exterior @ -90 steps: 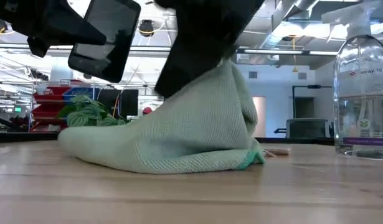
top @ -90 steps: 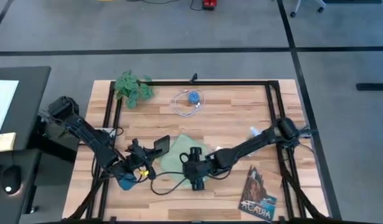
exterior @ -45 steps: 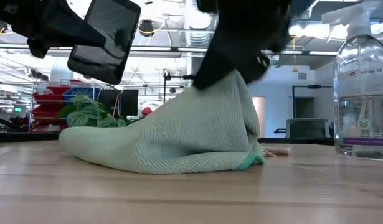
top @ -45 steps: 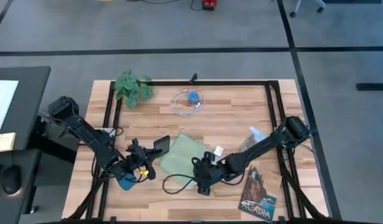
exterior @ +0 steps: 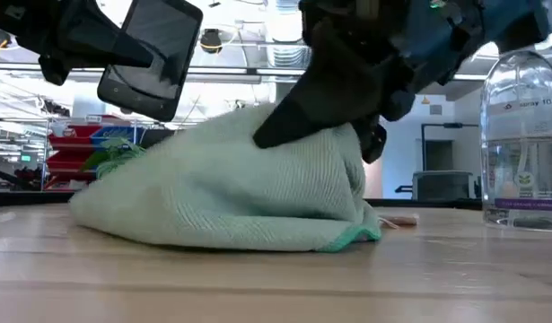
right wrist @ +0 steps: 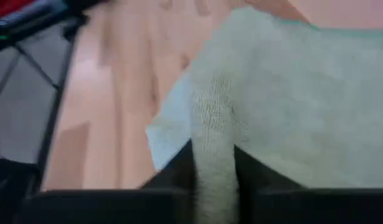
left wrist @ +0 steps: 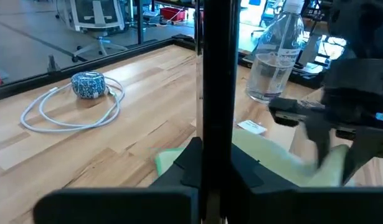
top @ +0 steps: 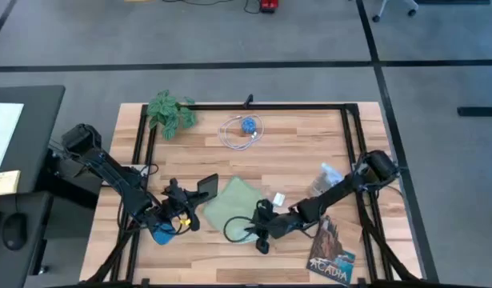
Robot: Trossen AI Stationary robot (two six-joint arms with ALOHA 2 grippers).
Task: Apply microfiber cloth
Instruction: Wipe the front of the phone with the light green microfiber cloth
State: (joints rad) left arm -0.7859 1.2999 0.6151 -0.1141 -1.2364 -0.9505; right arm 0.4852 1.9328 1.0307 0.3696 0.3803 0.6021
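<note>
High view: left gripper sat just left of the microfiber cloth, fingers clamped on the black phone, which stood edge-on and raised off the wooden table. Cloth lay bunched on the table mid-front, one fold pulled up. Right gripper at the cloth's near-right edge; right wrist view showed a ridge of fabric pinched narrowly between its fingers. Spray bottle stood well right of the cloth.

Progress, as a judgement: both pickups look done, with phone presented and cloth gripped. Cloth and phone were apart, so no wiping contact yet. Left to do: lift the cloth over to the phone's face and rub.
</note>
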